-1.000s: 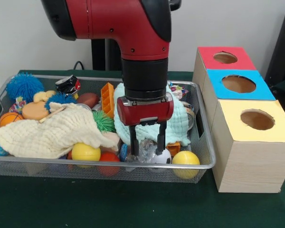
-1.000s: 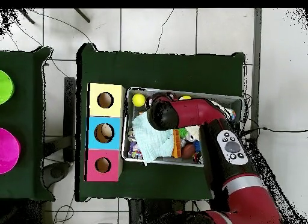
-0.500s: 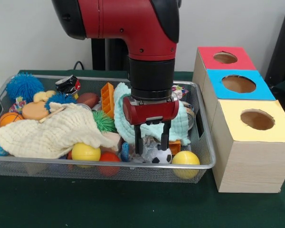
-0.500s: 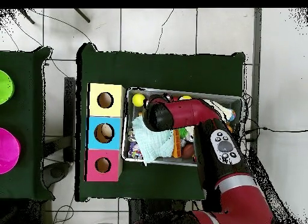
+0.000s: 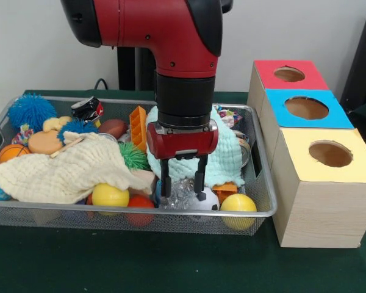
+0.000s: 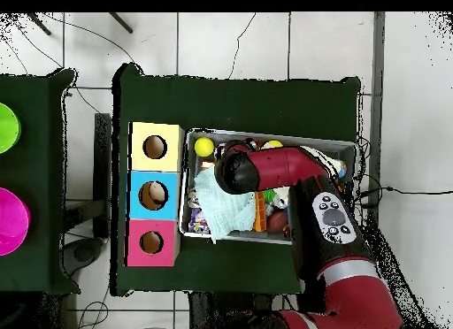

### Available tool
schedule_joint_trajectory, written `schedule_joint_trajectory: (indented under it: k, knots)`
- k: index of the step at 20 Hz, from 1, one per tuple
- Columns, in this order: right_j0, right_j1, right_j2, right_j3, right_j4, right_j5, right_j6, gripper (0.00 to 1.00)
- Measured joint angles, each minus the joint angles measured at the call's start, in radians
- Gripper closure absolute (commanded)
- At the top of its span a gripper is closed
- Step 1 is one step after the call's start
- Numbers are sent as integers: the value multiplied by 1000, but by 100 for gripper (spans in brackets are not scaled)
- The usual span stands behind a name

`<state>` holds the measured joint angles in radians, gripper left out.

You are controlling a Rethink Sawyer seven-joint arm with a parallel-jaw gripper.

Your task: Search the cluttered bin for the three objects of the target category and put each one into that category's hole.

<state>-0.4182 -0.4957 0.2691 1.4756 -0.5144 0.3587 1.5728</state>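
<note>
The wire mesh bin point(image 5: 110, 210) stands on the green table, packed with toys and cloths; it also shows in the overhead view point(image 6: 239, 238). My gripper point(image 5: 182, 186) hangs low in the bin's front part, open. Its fingers point(image 5: 165, 183) straddle a clear crinkly thing point(image 5: 182, 190) beside a small soccer ball point(image 5: 208, 200). The hole point(image 5: 289, 74) in the red-topped box lies at the far right; it also shows in the overhead view point(image 6: 151, 242). In the overhead view the arm's wrist point(image 6: 234, 171) covers the gripper.
A mint cloth point(image 5: 229, 152) lies behind the gripper and a cream cloth point(image 5: 61, 171) to its left. Yellow balls point(image 5: 110, 195) point(image 5: 238, 202) and an orange ball point(image 5: 140, 201) sit at the front rim. Blue-topped point(image 5: 306, 108) and yellow-topped point(image 5: 330, 154) boxes stand right of the bin.
In the front view the gripper first shifted right, then came back left. Its fingers stay equally far apart. The soccer ball is now partly hidden behind the right finger.
</note>
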Motion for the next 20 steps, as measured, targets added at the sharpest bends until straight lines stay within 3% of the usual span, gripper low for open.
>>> schedule_joint_trajectory:
  k: [20]
  knots:
    - [0,0,-11,-1,1,-1,0,0]
